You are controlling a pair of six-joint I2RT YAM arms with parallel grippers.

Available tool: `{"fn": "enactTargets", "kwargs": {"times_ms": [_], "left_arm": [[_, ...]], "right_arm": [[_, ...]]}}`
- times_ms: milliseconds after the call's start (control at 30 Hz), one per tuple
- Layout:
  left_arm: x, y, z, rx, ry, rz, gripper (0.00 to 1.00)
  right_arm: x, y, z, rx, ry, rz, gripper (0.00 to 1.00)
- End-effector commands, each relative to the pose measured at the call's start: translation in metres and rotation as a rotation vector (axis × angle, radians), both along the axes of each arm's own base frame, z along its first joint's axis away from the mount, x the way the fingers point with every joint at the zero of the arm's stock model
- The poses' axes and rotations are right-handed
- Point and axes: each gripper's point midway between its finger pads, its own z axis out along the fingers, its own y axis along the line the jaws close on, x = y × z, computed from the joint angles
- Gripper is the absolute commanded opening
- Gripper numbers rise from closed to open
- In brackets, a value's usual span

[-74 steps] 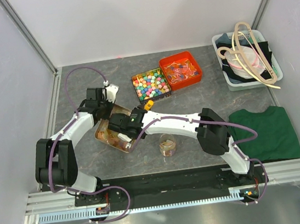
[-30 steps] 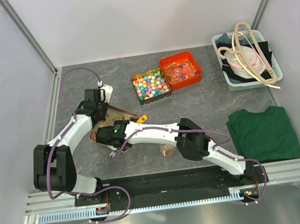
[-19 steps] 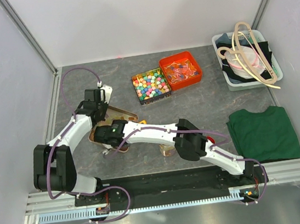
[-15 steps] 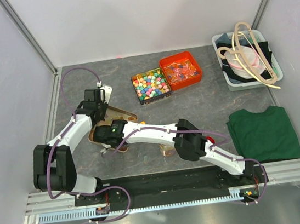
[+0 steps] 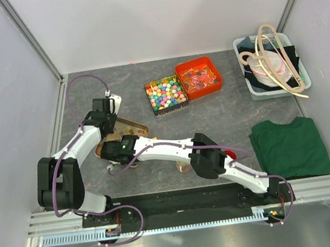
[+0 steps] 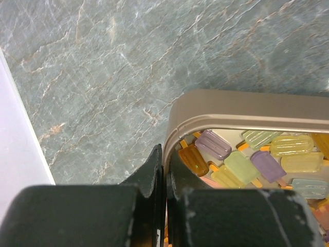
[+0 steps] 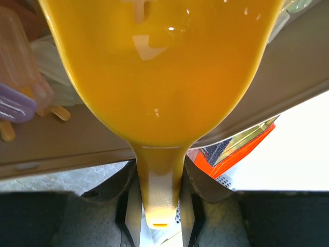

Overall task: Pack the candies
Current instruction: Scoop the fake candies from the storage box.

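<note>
now: my left gripper [image 6: 165, 170] pinches the corner wall of the tan tray [image 6: 241, 103]. the candies [image 6: 247, 164], pastel lolly shapes, lie heaped inside it. my right gripper [image 7: 159, 188] clamps the handle of the orange scoop [image 7: 159, 67], its bowl low over the candies at the tray's wall.

risks: the scoop bearing on the wall may lever the tray out of my thin left pinch or shove it along the counter [image 6: 103, 62]. a steep scoop could flick candies over the rim.

versus 2.5 s ago: right arm [image 5: 168, 147] reaches further left, scoop is down in the tray, and the tray sits further left.
</note>
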Motion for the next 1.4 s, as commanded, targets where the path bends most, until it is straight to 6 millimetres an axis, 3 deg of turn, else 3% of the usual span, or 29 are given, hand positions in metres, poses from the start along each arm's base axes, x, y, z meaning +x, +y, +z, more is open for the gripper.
{"fn": "enactTargets", "kwargs": {"times_ms": [0,133,167,233,267,367,433,633,1033,1367], "left_arm": [[0.028,-0.026,0.025,-0.130,-0.147,-0.002,0.02],[0.027,-0.026,0.023,-0.134,-0.138,-0.005,0.02],[0.028,-0.028,0.023,-0.141,-0.137,-0.013,0.02],[0.027,-0.029,0.018,-0.146,-0.123,-0.013,0.02],[0.027,-0.030,0.017,-0.149,-0.121,-0.016,0.02],[0.027,-0.031,0.015,-0.153,-0.110,-0.019,0.02],[0.027,-0.030,0.014,-0.154,-0.109,-0.018,0.02],[0.026,-0.030,0.010,-0.164,-0.094,-0.021,0.02],[0.026,-0.029,0.006,-0.166,-0.085,-0.020,0.02],[0.027,-0.027,0.005,-0.166,-0.082,-0.011,0.02]], "right_arm": [[-0.024,0.080,-0.019,0.268,-0.002,0.064,0.00],[-0.018,0.084,-0.017,0.333,-0.043,0.029,0.00],[-0.015,0.092,-0.004,0.400,-0.069,0.025,0.00],[-0.016,0.092,-0.004,0.430,-0.068,0.008,0.00],[-0.015,0.098,0.008,0.486,-0.082,0.003,0.00],[-0.016,0.102,0.017,0.536,-0.076,0.000,0.00],[-0.019,0.100,0.016,0.540,-0.062,0.009,0.00],[-0.029,0.098,0.038,0.670,-0.002,0.016,0.00],[-0.024,0.089,0.038,0.731,0.072,-0.035,0.00],[-0.009,0.059,0.047,0.729,0.120,-0.067,0.00]]}}
